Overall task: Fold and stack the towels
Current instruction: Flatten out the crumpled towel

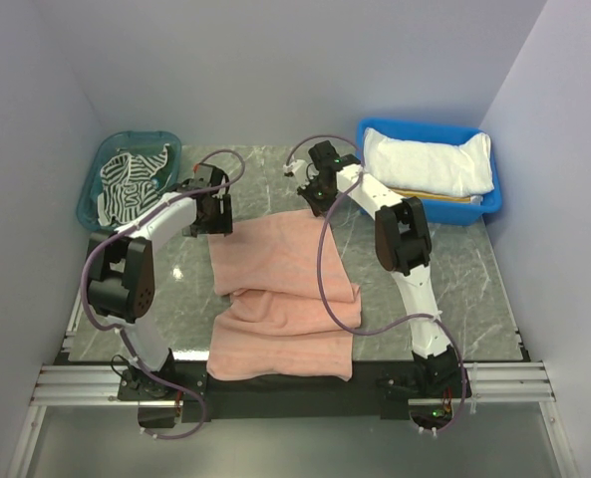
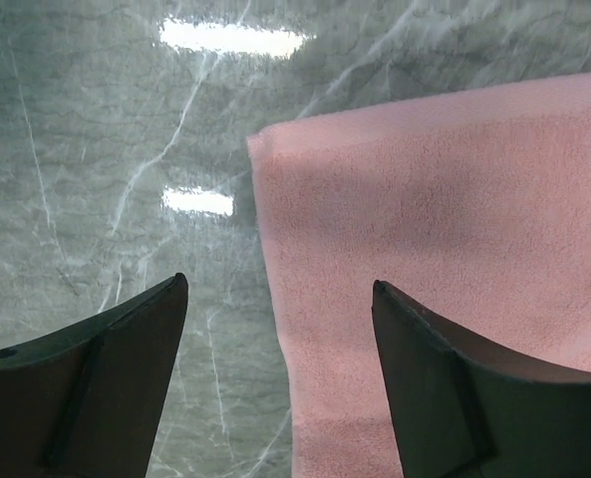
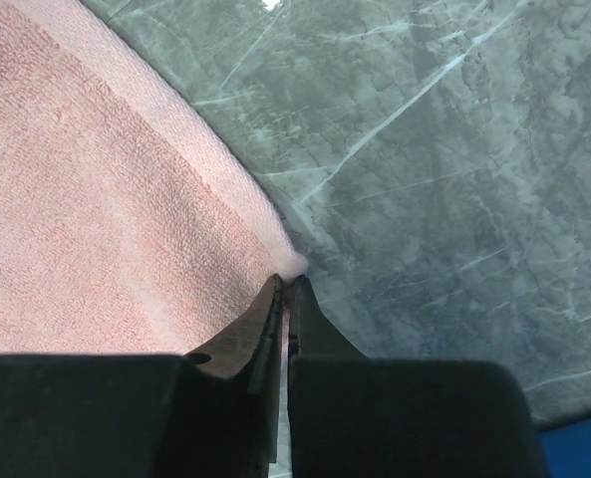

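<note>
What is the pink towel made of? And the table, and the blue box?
The pink towel looks like soft looped cloth, likely cotton terry; its fuzzy nap shows up close. The table looks like polished grey-green marble, or a printed copy: white veins, shiny light reflections. The blue box is probably smooth moulded plastic, with a rounded rim.

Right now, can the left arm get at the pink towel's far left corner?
Probably yes. The left gripper hangs open right over that corner of the pink towel, which lies flat on the table with nothing covering it.
</note>
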You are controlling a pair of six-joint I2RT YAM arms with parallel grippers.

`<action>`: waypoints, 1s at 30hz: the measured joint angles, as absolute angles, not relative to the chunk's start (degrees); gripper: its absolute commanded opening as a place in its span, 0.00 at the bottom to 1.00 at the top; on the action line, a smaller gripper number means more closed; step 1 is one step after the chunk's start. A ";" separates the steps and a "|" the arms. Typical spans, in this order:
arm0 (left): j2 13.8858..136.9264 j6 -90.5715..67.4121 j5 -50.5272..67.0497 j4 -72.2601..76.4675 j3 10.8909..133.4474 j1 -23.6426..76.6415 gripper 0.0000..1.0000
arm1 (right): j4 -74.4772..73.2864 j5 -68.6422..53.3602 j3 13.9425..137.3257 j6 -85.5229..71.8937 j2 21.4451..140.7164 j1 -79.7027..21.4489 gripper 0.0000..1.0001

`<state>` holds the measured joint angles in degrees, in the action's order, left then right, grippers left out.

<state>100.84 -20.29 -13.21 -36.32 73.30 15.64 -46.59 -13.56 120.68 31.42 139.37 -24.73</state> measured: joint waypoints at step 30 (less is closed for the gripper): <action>117.58 -17.34 -7.18 -33.80 84.47 9.82 0.41 | -42.50 -13.41 116.09 31.18 137.10 -24.75 0.00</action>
<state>117.58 -17.34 -7.18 -33.80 84.47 9.82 -42.50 -13.41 116.09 31.18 137.10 -24.75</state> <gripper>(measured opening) 0.488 0.026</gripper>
